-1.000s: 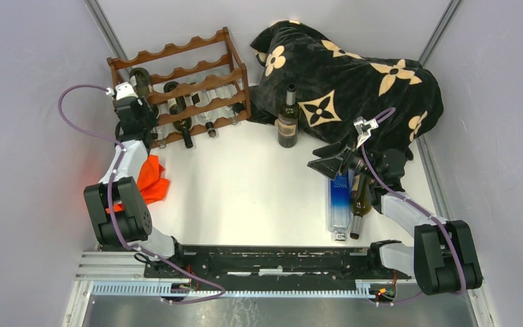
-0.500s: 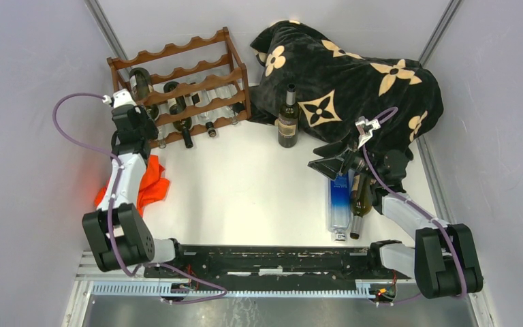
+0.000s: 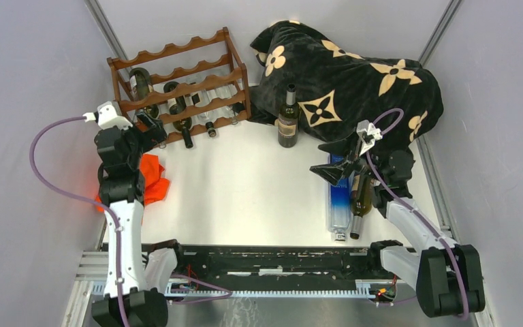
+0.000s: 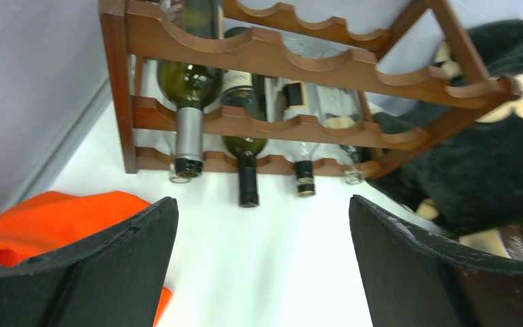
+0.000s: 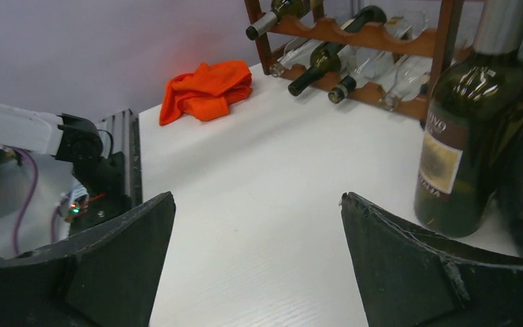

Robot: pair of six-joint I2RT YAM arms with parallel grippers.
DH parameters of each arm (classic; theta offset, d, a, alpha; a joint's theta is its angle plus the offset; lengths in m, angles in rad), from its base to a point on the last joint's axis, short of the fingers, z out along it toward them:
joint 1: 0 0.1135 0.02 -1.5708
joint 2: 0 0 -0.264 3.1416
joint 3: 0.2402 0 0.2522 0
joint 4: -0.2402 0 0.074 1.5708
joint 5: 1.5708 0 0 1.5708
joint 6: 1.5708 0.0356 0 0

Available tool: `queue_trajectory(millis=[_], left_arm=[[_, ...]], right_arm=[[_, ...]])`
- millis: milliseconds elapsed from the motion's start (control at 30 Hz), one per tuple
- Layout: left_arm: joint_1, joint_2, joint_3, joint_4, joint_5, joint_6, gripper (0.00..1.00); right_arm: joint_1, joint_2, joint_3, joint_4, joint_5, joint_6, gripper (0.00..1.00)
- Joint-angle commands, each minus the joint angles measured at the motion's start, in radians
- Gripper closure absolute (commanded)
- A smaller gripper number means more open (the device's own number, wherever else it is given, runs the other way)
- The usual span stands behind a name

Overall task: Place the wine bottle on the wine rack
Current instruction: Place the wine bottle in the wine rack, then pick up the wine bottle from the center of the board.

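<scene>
Jaws wide apart, empty — left gripper (image 4: 262, 202), right gripper (image 5: 257, 197).

Far left: wine rack (image 3: 184, 85), stored bottles (image 3: 177, 105) lying in lower tiers. Upright wine bottle (image 3: 288, 121) just beside black floral blanket (image 3: 354, 82). Clear bottle (image 3: 339, 208) and dark bottle (image 3: 361, 197) lie side by side, right. Orange cloth (image 3: 151, 178) left.

A robotics lab cell: plain grey walls (image 3: 27, 82) box a white table (image 3: 245, 191) with an aluminium mounting rail (image 3: 286, 291)
</scene>
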Motion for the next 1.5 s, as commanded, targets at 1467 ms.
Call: queue_trajectory(millis=[1467], left_arm=[[-0.515,1.141,1.350,-0.317,-0.015,0.113,0.08]], right_arm=[[-0.030,-0.002,0.225,-1.363,-0.112,-1.625,0.02]])
